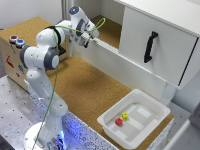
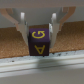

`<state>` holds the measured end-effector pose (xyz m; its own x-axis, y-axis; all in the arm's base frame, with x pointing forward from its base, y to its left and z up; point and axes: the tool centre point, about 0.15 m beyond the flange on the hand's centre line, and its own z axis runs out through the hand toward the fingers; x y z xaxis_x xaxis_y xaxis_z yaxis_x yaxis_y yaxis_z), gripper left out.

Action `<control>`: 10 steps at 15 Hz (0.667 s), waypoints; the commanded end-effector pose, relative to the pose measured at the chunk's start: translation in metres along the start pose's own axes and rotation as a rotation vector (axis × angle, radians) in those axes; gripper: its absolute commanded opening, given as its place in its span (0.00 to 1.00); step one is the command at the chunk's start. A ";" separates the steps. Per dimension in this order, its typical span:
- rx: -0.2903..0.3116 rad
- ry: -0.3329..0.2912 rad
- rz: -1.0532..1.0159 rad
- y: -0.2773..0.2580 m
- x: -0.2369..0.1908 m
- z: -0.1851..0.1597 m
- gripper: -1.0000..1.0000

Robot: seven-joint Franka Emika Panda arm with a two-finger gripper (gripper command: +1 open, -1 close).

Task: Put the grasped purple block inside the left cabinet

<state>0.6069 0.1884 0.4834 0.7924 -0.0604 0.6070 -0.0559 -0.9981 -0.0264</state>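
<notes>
So my claw [image 2: 39, 38] is clamped on the purple block [image 2: 40, 42], one finger on each side. The left cabinet [image 1: 111, 30] floor is right ahead of the claw, just past the white sill, so I'd push forward, then release.

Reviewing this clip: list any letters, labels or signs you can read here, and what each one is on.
"G": yellow letter on the purple block, held in the tool, seen sideways in the wrist view.
"A": yellow letter on the same block's lower face.
Red marking on the wooden box at the exterior view's left: too blurred to read.
</notes>
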 end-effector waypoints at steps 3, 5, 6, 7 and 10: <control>-0.219 -0.045 -0.025 -0.015 0.042 0.049 0.00; -0.213 -0.040 -0.018 -0.013 0.042 0.048 0.00; -0.208 -0.039 -0.009 -0.012 0.041 0.046 0.00; -0.198 -0.040 0.001 -0.011 0.037 0.042 1.00; -0.173 -0.008 0.009 -0.008 0.024 0.024 1.00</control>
<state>0.6500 0.1897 0.4732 0.8114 -0.0558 0.5818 -0.1002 -0.9940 0.0444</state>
